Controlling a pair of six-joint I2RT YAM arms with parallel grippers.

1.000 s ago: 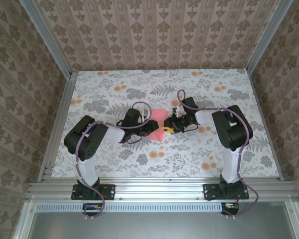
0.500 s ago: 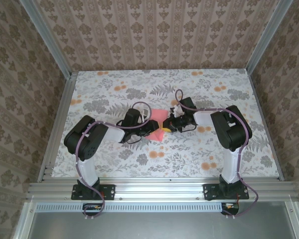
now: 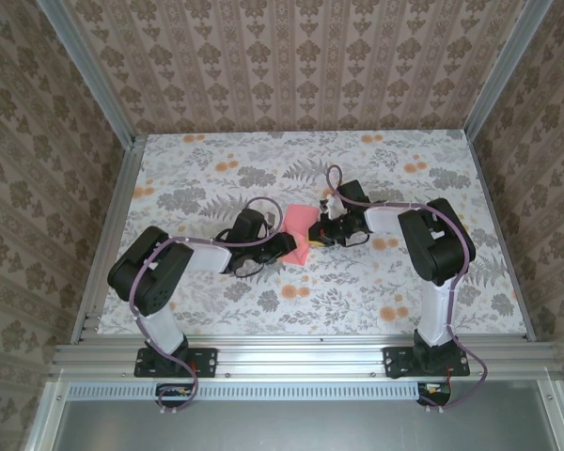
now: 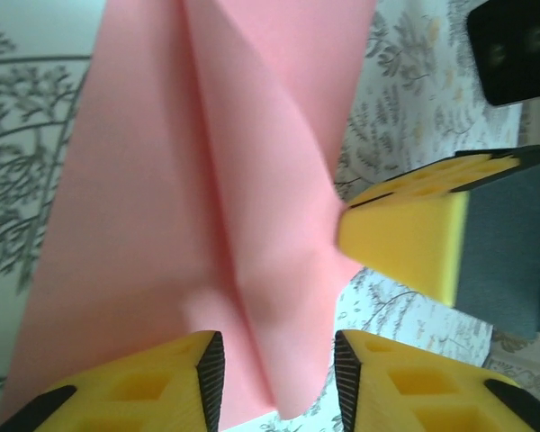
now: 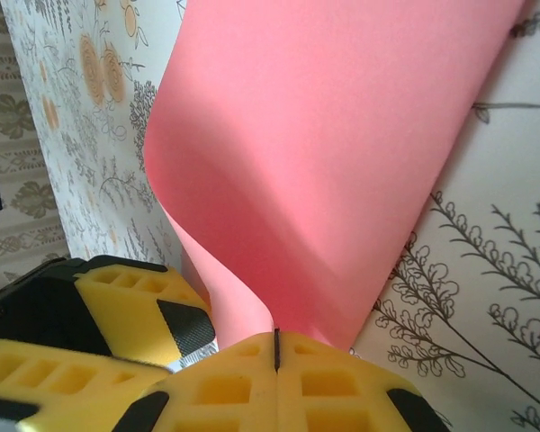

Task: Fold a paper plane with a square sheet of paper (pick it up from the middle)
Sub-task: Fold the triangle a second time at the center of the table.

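The square sheet of paper [image 3: 298, 225] is pink-red and lies mid-table between both grippers. In the left wrist view the sheet [image 4: 207, 180] has a lengthwise crease down its middle. My right gripper [image 3: 321, 233] is shut on the sheet's right edge. In the right wrist view its tips [image 5: 276, 346] meet on the paper [image 5: 342, 135], which curls upward from the pinch. My left gripper [image 4: 279, 378] is open; the sheet's near end lies in the gap, touching neither pad. In the top view the left gripper [image 3: 289, 246] sits at the paper's left side. A paper plane is out of view.
The floral-print table cloth [image 3: 404, 282] spreads round the sheet, with free room in front and behind. Aluminium rails [image 3: 113, 225] and patterned walls close the sides. The two grippers are almost touching; the right finger [image 4: 405, 238] shows close to the left one's.
My right gripper has closed onto the paper's right edge, and that side now curls up. The left arm has shifted slightly and its jaws have widened a little.
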